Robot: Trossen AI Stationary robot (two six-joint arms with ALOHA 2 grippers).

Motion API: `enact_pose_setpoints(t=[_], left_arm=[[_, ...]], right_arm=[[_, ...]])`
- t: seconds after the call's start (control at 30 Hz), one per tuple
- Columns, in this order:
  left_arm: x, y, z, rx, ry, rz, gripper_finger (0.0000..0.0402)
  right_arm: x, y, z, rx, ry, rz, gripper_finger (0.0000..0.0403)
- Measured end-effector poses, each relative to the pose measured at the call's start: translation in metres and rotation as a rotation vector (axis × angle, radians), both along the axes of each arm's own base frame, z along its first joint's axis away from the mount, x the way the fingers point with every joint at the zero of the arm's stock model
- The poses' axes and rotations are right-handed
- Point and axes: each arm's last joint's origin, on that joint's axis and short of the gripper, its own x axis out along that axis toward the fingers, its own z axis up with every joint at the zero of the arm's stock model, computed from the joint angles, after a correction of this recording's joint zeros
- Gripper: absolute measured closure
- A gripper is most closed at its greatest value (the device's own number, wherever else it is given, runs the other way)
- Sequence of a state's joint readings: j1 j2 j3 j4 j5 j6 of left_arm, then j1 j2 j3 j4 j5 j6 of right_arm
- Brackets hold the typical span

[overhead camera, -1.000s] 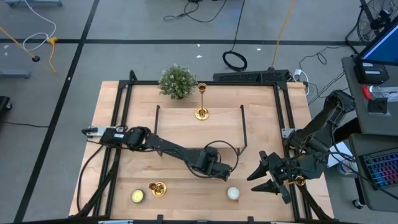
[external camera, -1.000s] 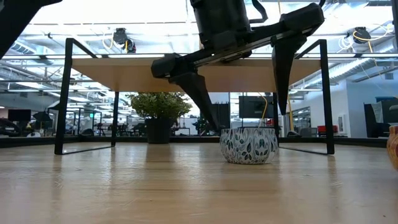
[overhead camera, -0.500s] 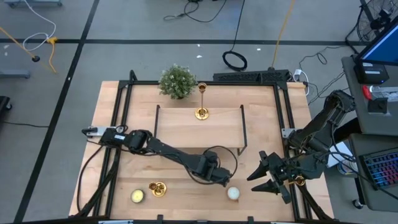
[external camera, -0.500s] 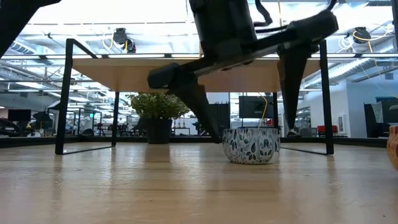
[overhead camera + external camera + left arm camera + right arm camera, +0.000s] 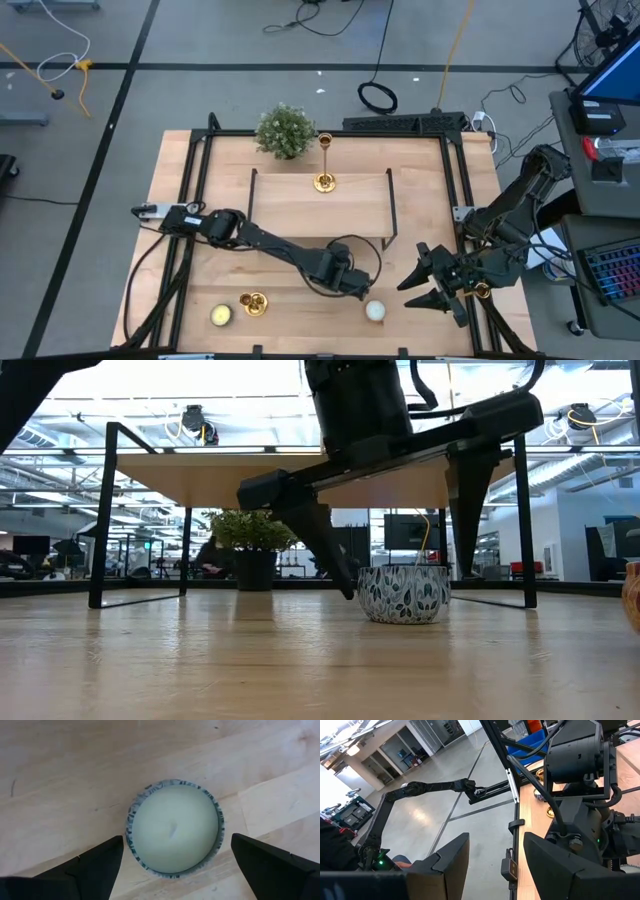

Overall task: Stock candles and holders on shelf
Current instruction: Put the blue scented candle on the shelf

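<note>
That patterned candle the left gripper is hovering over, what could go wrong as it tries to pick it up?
1. The left gripper stands open astride the candle, but its fingers come in slanted, so one may touch first and push the candle sideways.
2. The candle is squat and round, so a high grip could slip off.
3. The shelf sits low behind; lifting up and back might bump its edge.

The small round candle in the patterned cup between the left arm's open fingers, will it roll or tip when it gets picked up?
The squat patterned-cup candle looks wider than tall and sits flat on the wooden tabletop, so tipping seems unlikely. Its round wall could slip or twist between the left tool's fingers. It probably feels stiff and light.
</note>
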State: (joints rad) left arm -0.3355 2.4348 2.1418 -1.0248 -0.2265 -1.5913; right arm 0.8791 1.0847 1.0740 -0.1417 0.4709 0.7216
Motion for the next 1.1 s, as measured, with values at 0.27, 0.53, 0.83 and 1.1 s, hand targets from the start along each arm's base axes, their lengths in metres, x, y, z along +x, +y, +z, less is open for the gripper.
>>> enact_pose_setpoints(t=[0.27,0.53,0.83,1.1], left_arm=[[0.0003,0.0008,0.0001,0.008,-0.002,0.002,0.0028],[0.0013,0.0037,0.0001,0.012,-0.003,0.001,0.0028],[0.0014,0.0034,0.0001,0.011,-0.005,-0.002,0.0028],[0.0014,0.0033,0.0001,0.003,-0.001,-0.006,0.005]], right_arm=[[0.0,0.0,0.0,-0.001,0.0,0.0,0.0215],[0.0001,-0.0001,0.0,-0.001,0.0,0.0,0.0215],[0.0,0.0,-0.0001,-0.001,0.0,0.0,0.0215],[-0.0001,0.0001,-0.0001,-0.001,0.001,0.003,0.0215]])
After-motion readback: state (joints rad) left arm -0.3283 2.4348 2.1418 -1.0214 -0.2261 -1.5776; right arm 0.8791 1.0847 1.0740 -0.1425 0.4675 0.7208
